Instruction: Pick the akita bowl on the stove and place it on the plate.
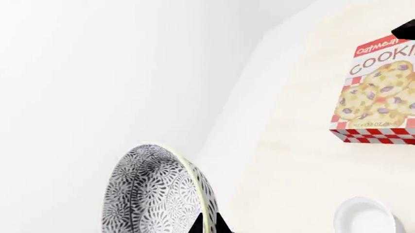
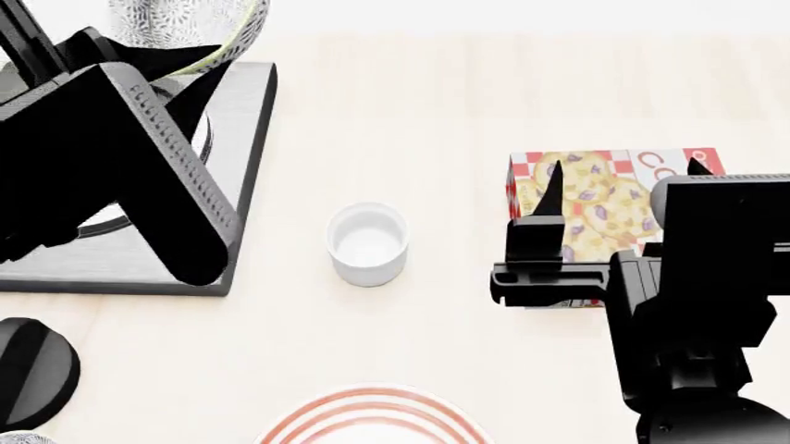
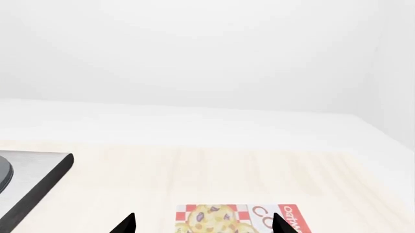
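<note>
The akita bowl [image 1: 152, 194] stands tilted on edge, and the two black fingertips of my left gripper [image 1: 209, 225] pinch its rim from either side. From the head view the bowl [image 2: 185, 23] sits at the far end of the stove [image 2: 240, 139], with the left gripper [image 2: 185, 60] shut on it and the left arm hiding much of the burner. At the near edge, the red-ringed plate [image 2: 370, 421] shows only partly. My right gripper [image 2: 624, 168] hangs open and empty over the cookie box [image 2: 593, 199].
A small plain white cup [image 2: 368, 242] stands between the stove and the cookie box. The cookie box [image 3: 240, 221] lies flat on the right. A black knob [image 2: 31, 370] sits near the stove's front left. A white wall runs behind the counter.
</note>
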